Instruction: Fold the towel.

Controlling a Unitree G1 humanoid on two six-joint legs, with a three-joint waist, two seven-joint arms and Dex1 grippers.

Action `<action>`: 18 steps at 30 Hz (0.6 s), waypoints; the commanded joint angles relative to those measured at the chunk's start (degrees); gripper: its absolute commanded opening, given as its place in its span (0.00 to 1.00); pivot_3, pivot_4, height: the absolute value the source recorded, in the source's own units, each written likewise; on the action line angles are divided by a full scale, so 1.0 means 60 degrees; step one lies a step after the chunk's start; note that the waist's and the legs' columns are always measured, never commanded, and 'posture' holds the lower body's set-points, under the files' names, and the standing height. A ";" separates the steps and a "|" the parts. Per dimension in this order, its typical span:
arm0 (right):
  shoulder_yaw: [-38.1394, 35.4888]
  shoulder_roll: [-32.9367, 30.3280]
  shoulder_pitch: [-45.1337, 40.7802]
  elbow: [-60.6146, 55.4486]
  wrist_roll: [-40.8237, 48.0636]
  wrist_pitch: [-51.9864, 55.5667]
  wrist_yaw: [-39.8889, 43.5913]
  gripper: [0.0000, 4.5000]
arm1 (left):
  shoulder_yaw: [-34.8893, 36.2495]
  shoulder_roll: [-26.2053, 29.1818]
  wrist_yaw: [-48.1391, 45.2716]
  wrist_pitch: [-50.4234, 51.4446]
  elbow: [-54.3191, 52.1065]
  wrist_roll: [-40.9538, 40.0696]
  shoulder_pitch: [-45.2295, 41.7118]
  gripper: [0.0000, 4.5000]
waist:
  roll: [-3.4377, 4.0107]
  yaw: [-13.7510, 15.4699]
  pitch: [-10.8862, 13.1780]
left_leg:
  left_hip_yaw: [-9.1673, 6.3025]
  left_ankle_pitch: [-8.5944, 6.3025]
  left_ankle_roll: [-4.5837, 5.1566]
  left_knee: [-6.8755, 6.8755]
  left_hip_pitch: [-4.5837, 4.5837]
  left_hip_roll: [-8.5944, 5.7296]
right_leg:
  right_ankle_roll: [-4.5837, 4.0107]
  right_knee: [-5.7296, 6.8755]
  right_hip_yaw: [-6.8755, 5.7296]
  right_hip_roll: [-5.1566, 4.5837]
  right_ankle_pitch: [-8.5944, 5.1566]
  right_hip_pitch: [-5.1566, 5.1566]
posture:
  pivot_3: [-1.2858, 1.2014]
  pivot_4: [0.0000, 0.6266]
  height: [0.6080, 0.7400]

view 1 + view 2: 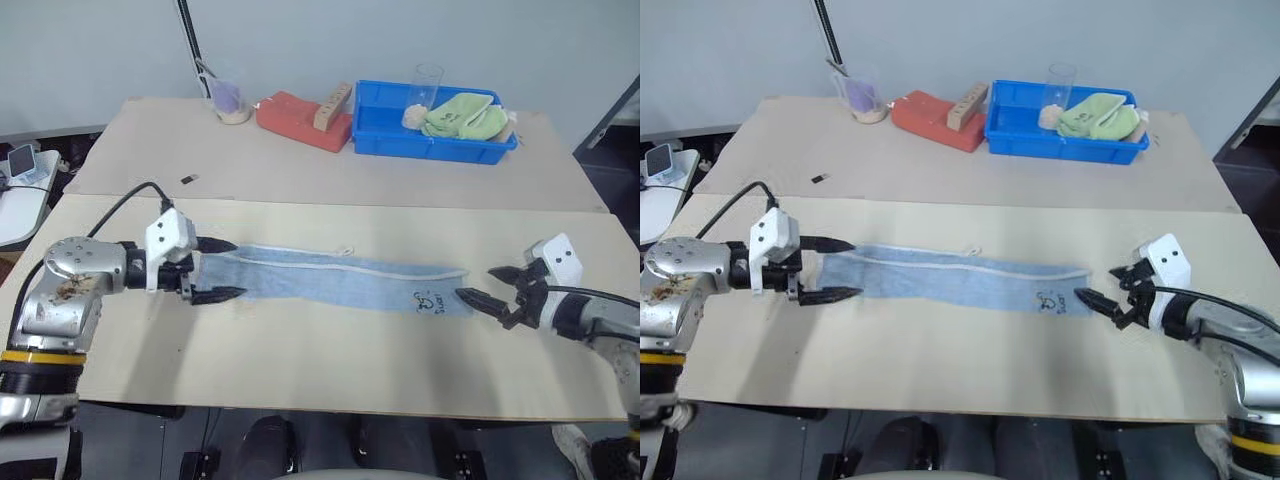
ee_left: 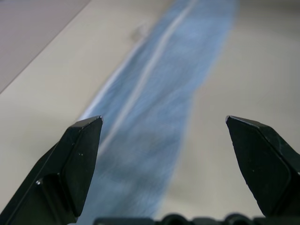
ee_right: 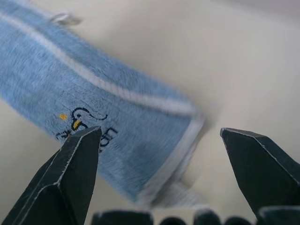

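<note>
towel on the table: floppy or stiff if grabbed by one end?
Probably floppy: the towel lies flat as a long strip with wavy edges, so a lifted end would likely drape. Its fuzzy nap suggests decent grip. It probably won't slide whole if pushed, just bunch.

**Count of things on the tables**

One blue towel (image 1: pixel 335 276), folded into a long strip. Two grippers, left (image 1: pixel 218 270) and right (image 1: pixel 480 289), both spread wide. One blue bin (image 1: pixel 385 130) holding one green cloth (image 1: pixel 465 116) and one clear glass (image 1: pixel 423 90). One red block (image 1: pixel 295 118). One plastic cup (image 1: pixel 230 98). Two tables (image 1: pixel 300 340).
</note>
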 commanded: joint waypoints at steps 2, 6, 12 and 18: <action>-0.0749 0.0701 0.0066 -0.0678 0.0575 0.1242 -0.1228 0.99 | 0.0060 0.0099 0.0053 0.0597 -0.1348 -0.0755 0.0098 1.00 | 0.0000 -0.0006 0.0000 | -0.0005 0.0000 0.0000 0.0001 0.0002 -0.0004 | 0.0000 0.0000 0.0006 0.0000 0.0000 0.0001 | 0.52 0.24 0.82; -0.0737 0.1354 0.0144 -0.0805 0.0642 0.1690 -0.2038 0.99 | -0.0032 0.0053 -0.0042 0.0745 -0.1558 -0.1051 0.0074 1.00 | 0.0001 -0.0018 0.0000 | -0.0019 -0.0001 0.0002 0.0000 0.0010 -0.0015 | 0.0005 -0.0002 0.0008 0.0006 -0.0002 0.0009 | 0.52 0.24 0.82; -0.0039 0.1878 -0.0133 -0.0663 0.0407 0.1701 -0.2649 0.81 | -0.0302 -0.0129 0.0006 0.0561 -0.1439 -0.1019 -0.0125 1.00 | -0.0001 -0.0128 -0.0003 | -0.0045 -0.0001 0.0002 -0.0001 0.0010 -0.0014 | 0.0005 -0.0005 0.0010 0.0013 -0.0003 0.0012 | 0.52 0.24 0.82; 0.0629 0.1546 0.0048 -0.0673 0.0018 0.1178 -0.2527 0.36 | -0.0344 -0.0245 0.0139 0.0461 -0.1422 -0.0971 -0.0146 1.00 | -0.0005 -0.0186 -0.0005 | -0.0079 -0.0002 0.0004 -0.0004 0.0009 -0.0013 | 0.0004 -0.0010 0.0010 0.0022 -0.0003 0.0012 | 0.52 0.24 0.82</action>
